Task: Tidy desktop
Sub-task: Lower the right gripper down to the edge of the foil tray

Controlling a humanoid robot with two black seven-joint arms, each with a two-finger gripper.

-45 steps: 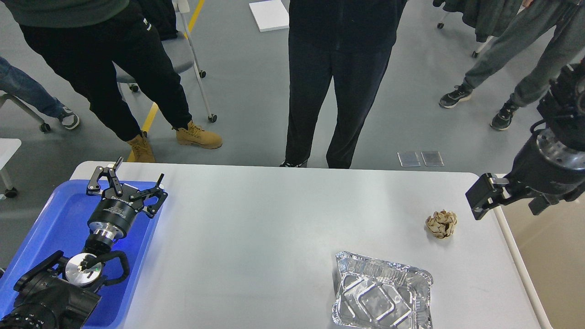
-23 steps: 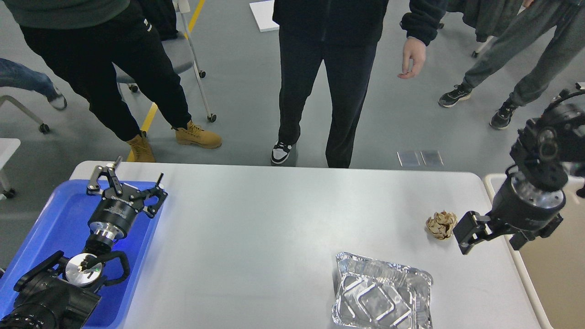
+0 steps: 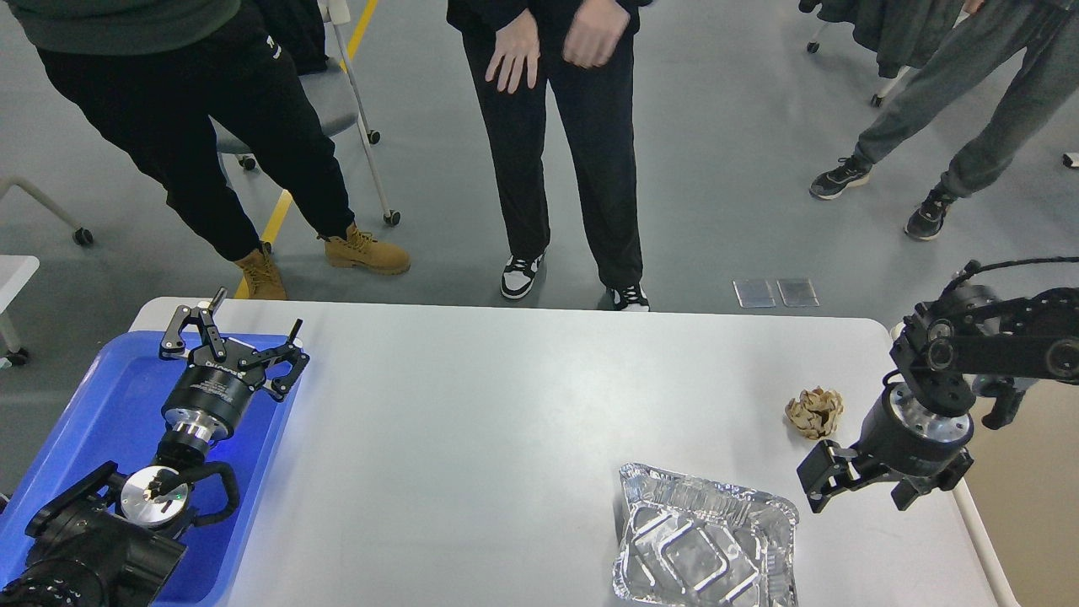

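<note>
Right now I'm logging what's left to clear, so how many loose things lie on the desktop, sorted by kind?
Crumpled brown paper ball: 1
Foil container: 1
Blue plastic tray, at the desktop's left edge: 1
Total: 3

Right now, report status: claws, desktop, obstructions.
Left claw open over blue tray, empty. Right claw coming down near foil tray, state unclear. Desktop holds foil tray and crumpled paper ball. Nothing blocking either.
</note>
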